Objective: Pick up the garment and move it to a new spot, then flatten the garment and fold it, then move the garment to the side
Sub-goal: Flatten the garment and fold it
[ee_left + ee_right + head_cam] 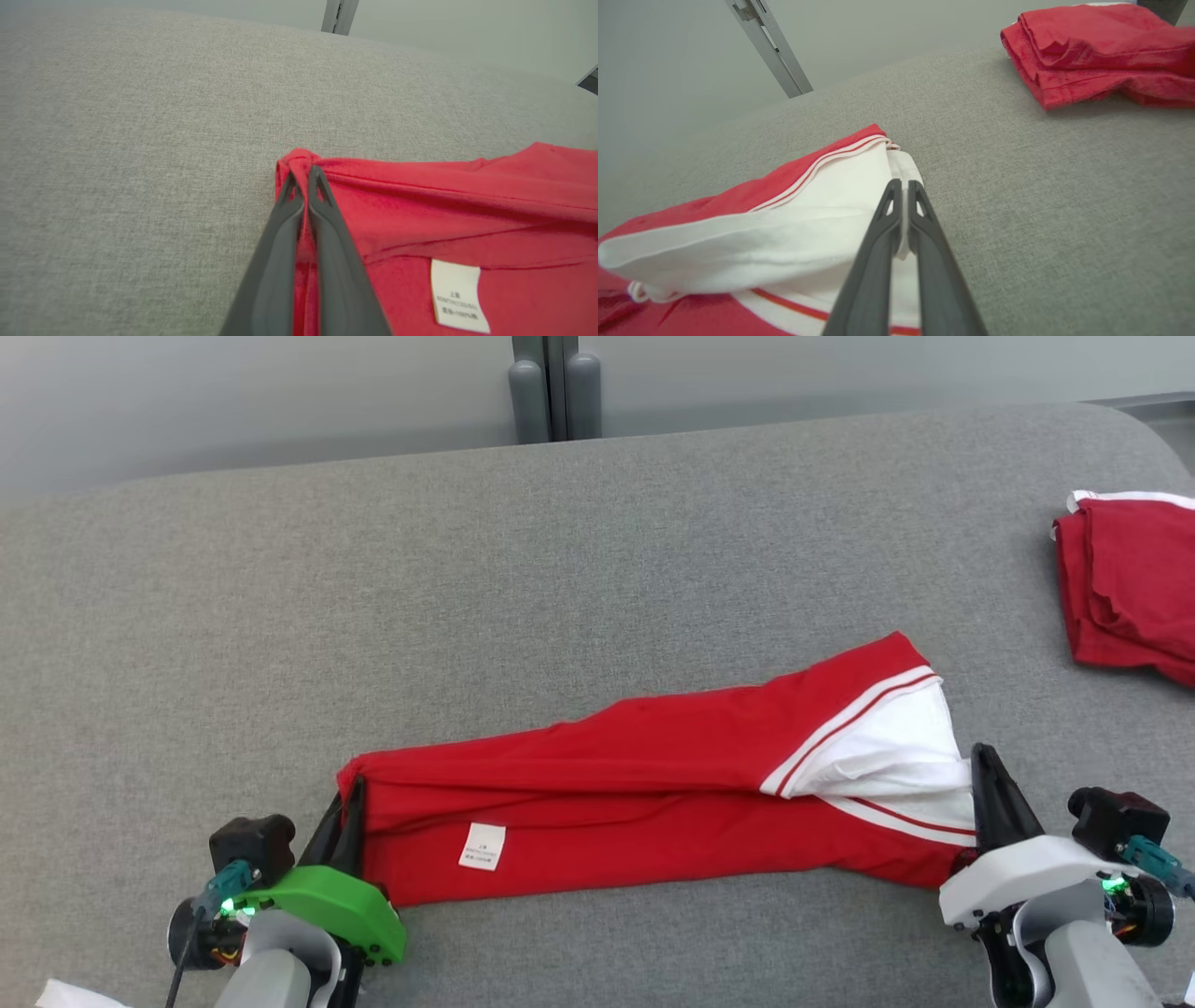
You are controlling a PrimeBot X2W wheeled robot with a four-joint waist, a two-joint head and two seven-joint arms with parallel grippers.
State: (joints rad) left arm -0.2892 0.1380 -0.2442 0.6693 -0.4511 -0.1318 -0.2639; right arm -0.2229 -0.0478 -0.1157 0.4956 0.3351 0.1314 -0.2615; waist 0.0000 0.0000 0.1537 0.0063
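Grey woven cloth covers the work surface point(597, 569), with a pale wall and a grey post point(555, 387) at the top middle of the head view, so a pretty plain setup. What matters is how the garment point(653, 793) lies. It's a long red strip across the lower middle of the frame, long axis running left to right and tilting up a bit toward the right end, where the white part point(887, 751) with red stripes shows. Each arm has its own end, so neither one is really "nearer". The left gripper point(355, 791) at the lower left is clamped tight on the bunched red corner. In the left wrist view you can see red cloth squeezed between the two dark fingers, with the white label point(483, 847) just beside them. The right gripper point(982, 751) at the lower right is pinched onto the white edge, with white cloth caught between its fingers in the right wrist view. So the garment is strung between the two grippers and resting on the surface, not lifted as far as I can tell. My guess is the next move (a lift, or a fold toward the top of the frame) needs both arms moving together, square to that long axis, or the strip will skew. One thing to watch: a folded red pile point(1130, 588) sits at the right edge, well apart from the white end.
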